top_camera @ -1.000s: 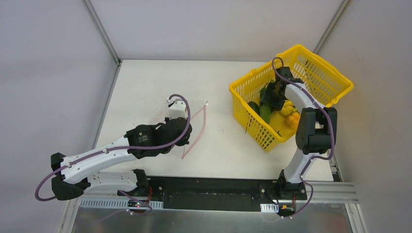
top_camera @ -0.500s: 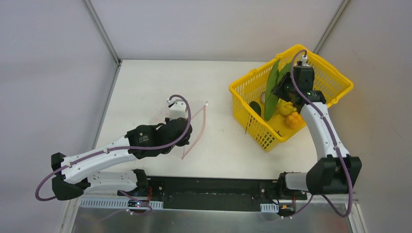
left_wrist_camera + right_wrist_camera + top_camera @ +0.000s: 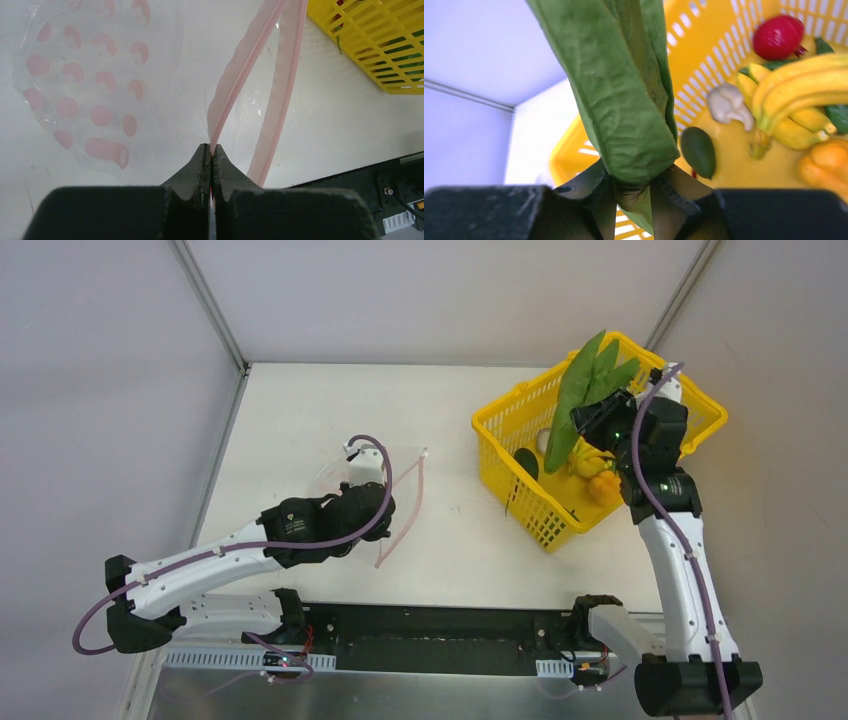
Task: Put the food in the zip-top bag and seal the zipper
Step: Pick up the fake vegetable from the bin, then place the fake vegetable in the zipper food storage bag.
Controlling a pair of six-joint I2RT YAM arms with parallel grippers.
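Green leaves point(image 3: 624, 100), flat & wrinkly, gripped by right claw point(image 3: 634, 187) over yellow basket point(image 3: 497, 435); left claw point(image 3: 210, 155) clamped on pink zipper point(image 3: 235, 90).

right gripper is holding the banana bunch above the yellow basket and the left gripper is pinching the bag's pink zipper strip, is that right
Not quite. The right gripper holds the green leaves, not the banana bunch, which lies inside the yellow basket; the right wrist view shows this. The left gripper is indeed pinching the pink zipper strip.
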